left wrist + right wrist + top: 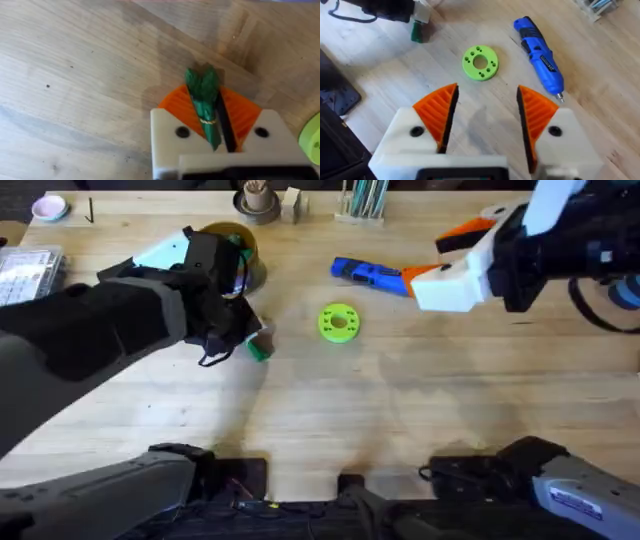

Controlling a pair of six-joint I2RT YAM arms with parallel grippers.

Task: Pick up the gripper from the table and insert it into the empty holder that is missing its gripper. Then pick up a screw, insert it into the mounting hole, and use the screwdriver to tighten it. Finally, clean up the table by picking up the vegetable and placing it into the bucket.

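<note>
Vegetable (204,100) sits squeezed in the left gripper (215,132), low over the tabletop (75,75) beside the bucket (238,250). Right gripper (485,115) hangs wide apart near the screwdriver (539,52).

Overhead: high above the arm bases, tilted forward over the whole table (420,430). Left wrist: very close, facing straight down at the vegetable (205,100). Right wrist: higher, angled down. Shared with overhead: lime-green disc (480,62), screwdriver (540,55).
</note>
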